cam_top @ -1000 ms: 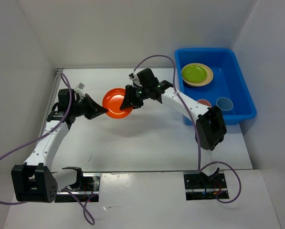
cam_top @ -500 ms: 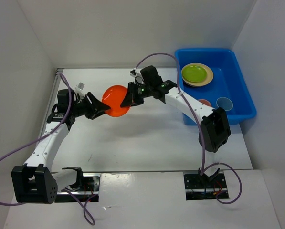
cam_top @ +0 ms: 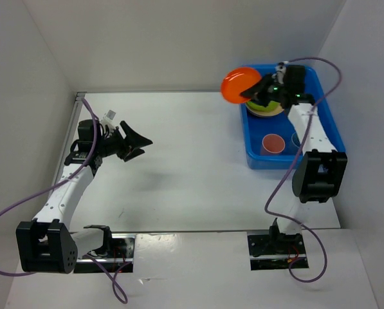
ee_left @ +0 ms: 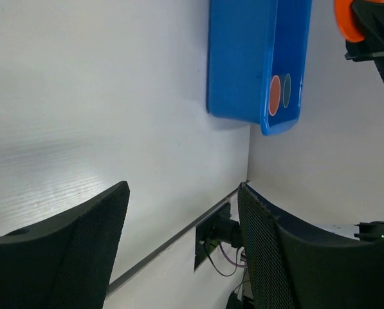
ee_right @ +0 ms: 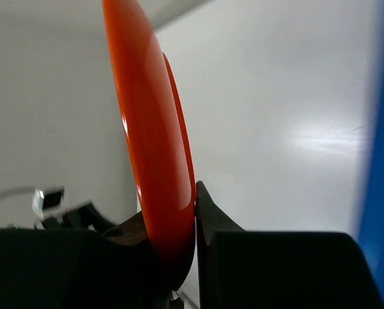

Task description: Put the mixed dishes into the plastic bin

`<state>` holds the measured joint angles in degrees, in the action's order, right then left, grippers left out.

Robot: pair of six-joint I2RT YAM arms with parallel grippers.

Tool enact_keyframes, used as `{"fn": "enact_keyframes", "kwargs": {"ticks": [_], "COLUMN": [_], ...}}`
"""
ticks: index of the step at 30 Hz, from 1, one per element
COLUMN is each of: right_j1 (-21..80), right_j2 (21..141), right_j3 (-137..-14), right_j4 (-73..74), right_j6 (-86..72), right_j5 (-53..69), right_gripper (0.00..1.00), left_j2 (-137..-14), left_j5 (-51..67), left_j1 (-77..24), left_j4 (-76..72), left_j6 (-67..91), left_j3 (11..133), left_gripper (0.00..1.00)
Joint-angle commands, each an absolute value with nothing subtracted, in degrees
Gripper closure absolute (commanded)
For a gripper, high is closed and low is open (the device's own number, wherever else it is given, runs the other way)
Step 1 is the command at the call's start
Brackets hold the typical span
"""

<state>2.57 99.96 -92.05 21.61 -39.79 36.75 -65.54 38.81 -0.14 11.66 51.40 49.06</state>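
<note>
My right gripper (cam_top: 256, 93) is shut on the rim of the orange plate (cam_top: 237, 84), which hangs tilted over the far left corner of the blue plastic bin (cam_top: 327, 149). The right wrist view has that orange plate (ee_right: 154, 135) edge-on, pinched between the two fingers of the gripper (ee_right: 195, 201). Inside the bin lie a lime green plate (cam_top: 267, 110) on a beige one, a pink cup (cam_top: 272, 143) and a blue cup (cam_top: 297, 139), partly hidden by the arm. My left gripper (cam_top: 143, 147) stands open and empty above the table's left side. From the left wrist view, the gripper (ee_left: 183, 188) faces the bin (ee_left: 243, 64).
White walls close in the table on the left, back and right. The bin sits against the right wall, its near wall close to the right arm's forearm (cam_top: 317, 170). Cables loop from both arm bases along the table's near edge.
The left gripper let go of the orange plate and opened. The right arm carried the plate from mid-table rightward to above the bin's far left corner.
</note>
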Motion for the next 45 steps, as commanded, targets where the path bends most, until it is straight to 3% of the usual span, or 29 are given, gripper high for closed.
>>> {"fn": "enact_keyframes", "kwargs": {"ticks": [1, 6, 18, 24, 27, 32, 35, 36, 39, 40, 45], "right_j1": [-5.96, -13.43, -14.24, -13.71, -12.57, -12.04, -12.04, -12.04, -12.04, -12.04, -12.66], "right_j2": [98.52, 105.62, 123.04, 131.91, 135.26, 135.80, 133.08, 130.37, 124.04, 122.62, 111.48], "right_j3": [-94.92, -96.85, -108.96, -121.27, -127.43, -130.43, -126.05, -124.47, -117.53, -114.55, -107.07], "right_j4": [15.83, 15.21, 17.58, 24.85, 28.55, 34.18, 34.72, 34.72, 34.01, 34.01, 35.41], "right_j6": [-44.64, -48.16, -49.57, -49.57, -48.87, -47.73, -47.20, -47.20, -45.97, -45.97, -42.28], "right_j5": [36.39, 29.72, 23.29, 22.15, 20.84, 19.69, 19.07, 18.46, 17.06, 17.05, 15.47], "right_gripper": [1.00, 1.00, 1.00, 0.89, 0.71, 0.60, 0.50, 0.33, 0.04, 0.00, 0.00], "left_j2": [-65.04, -64.51, -62.23, -60.91, -60.21, -59.07, -59.06, -59.06, -59.06, -59.58, -59.59], "left_j5": [41.13, 41.13, 40.52, 39.99, 39.99, 39.99, 39.99, 39.99, 39.99, 39.99, 40.52], "left_j1": [-0.26, -0.26, -0.26, -0.26, -0.26, 0.26, 0.79, 0.79, 0.79, 0.79, 0.79], "left_j4": [8.53, 8.53, 12.57, 14.23, 14.93, 15.56, 15.56, 15.03, 13.89, 13.89, 12.74], "left_j6": [52.73, 52.73, 49.39, 48.87, 48.87, 48.34, 48.34, 48.86, 49.39, 49.39, 50.01], "left_j3": [48.43, 47.91, 48.43, 47.29, 46.76, 46.76, 46.76, 46.76, 47.29, 47.29, 46.76], "left_gripper": [0.25, 0.23, 0.21, 0.21, 0.21, 0.21, 0.21, 0.21, 0.21, 0.20, 0.20]}}
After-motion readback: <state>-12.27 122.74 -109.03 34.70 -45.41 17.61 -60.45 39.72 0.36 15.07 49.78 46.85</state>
